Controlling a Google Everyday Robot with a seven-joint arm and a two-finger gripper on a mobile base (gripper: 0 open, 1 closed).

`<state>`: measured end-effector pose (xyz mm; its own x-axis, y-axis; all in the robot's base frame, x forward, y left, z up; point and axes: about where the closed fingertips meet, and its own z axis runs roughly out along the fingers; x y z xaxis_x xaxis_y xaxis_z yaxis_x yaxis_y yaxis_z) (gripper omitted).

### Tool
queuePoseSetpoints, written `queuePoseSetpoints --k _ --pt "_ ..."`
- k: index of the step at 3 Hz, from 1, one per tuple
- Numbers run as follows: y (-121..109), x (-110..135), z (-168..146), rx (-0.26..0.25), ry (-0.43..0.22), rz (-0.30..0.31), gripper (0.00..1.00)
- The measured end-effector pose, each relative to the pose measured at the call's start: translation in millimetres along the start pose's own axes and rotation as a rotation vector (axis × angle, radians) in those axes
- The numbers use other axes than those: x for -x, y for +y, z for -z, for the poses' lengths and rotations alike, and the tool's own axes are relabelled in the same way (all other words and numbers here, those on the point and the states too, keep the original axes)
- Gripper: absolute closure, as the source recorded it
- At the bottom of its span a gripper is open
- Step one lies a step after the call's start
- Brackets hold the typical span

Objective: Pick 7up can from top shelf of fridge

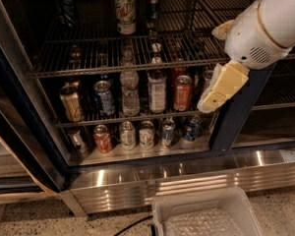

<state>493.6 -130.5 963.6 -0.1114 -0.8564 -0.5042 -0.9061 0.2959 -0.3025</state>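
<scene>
The 7up can (125,10), whitish-silver with green lettering, stands upright at the back middle of the top shelf (88,55), a grey wire rack across the fridge (234,122). A dark blue can (65,4) stands to its left and a slim dark can (154,1) to its right. My gripper (211,98), yellowish on a white arm (265,28), hangs at the right in front of the fridge's middle post. It is below and well to the right of the 7up can, outside the shelf, and holds nothing that I can see.
A lower wire rack and the fridge floor are crowded with cans and bottles. The ribbed steel base (187,173) runs below. A white plastic bin (206,215) sits on the floor in front, with a dark cable (132,225) beside it. The open door frame (19,132) stands left.
</scene>
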Motion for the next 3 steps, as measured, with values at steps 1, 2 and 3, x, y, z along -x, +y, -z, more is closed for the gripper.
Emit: queuePoseSetpoints --k 1,2,3 --pt "0 1 0 -0.002 -0.002 -0.001 0.0" --pt "-1 3 -1 -0.025 -0.029 -0.018 0.0" --pt "-7 8 -27 -0.049 -0.137 -0.105 0.0"
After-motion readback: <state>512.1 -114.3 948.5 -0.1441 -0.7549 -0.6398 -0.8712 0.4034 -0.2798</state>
